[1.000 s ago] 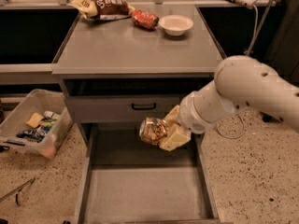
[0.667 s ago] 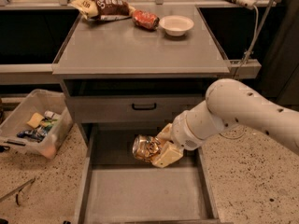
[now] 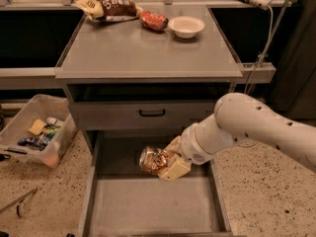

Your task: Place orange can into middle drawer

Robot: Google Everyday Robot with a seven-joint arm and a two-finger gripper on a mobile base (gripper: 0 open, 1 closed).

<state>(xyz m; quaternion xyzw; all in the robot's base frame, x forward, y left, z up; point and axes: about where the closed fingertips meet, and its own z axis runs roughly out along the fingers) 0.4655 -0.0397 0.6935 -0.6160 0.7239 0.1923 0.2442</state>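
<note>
The orange can (image 3: pixel 154 160) is crushed and shiny gold-orange, with its silvery end facing left. My gripper (image 3: pixel 167 163) is shut on it, with cream-coloured fingers (image 3: pixel 175 169) clamped around its right part. The white arm reaches in from the right. The can hangs over the back part of the open middle drawer (image 3: pixel 153 204), a wide grey tray with low side walls and a flat floor. The can is above the floor, not touching it.
A closed drawer front with a black handle (image 3: pixel 151 113) sits above the open drawer. On the countertop (image 3: pixel 148 48) lie a chip bag (image 3: pixel 106 6), a red can (image 3: pixel 153 19) and a white bowl (image 3: pixel 186 26). A clear bin of items (image 3: pixel 34 132) stands on the floor at the left.
My gripper has moved down and a little left with the can, from just under the closed drawer front to lower over the open drawer.
</note>
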